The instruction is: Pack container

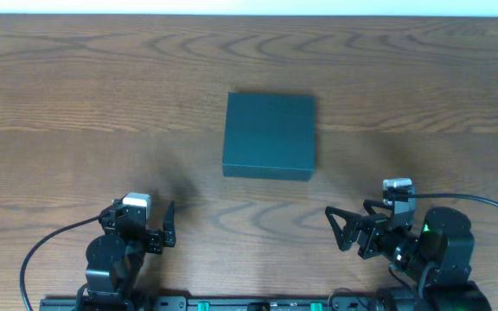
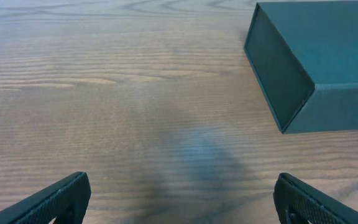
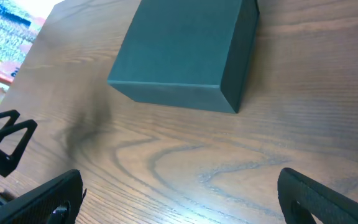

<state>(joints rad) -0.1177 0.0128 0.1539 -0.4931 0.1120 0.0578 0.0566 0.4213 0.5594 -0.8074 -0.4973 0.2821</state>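
Note:
The dark green container point(image 1: 270, 135) sits closed in the middle of the wooden table. It also shows in the left wrist view point(image 2: 319, 56) at the upper right and in the right wrist view point(image 3: 188, 50) at the top centre. My left gripper point(image 1: 169, 226) is open and empty at the front left, well short of the box; its fingertips frame bare wood point(image 2: 182, 199). My right gripper point(image 1: 335, 226) is open and empty at the front right, with bare wood between its fingers point(image 3: 179, 196). No snack packets are in view.
The wooden table point(image 1: 102, 104) stretches to the far edge. The left arm's fingers point(image 3: 2, 146) show at the left edge of the right wrist view. Cables loop from both wrist cameras out to the sides.

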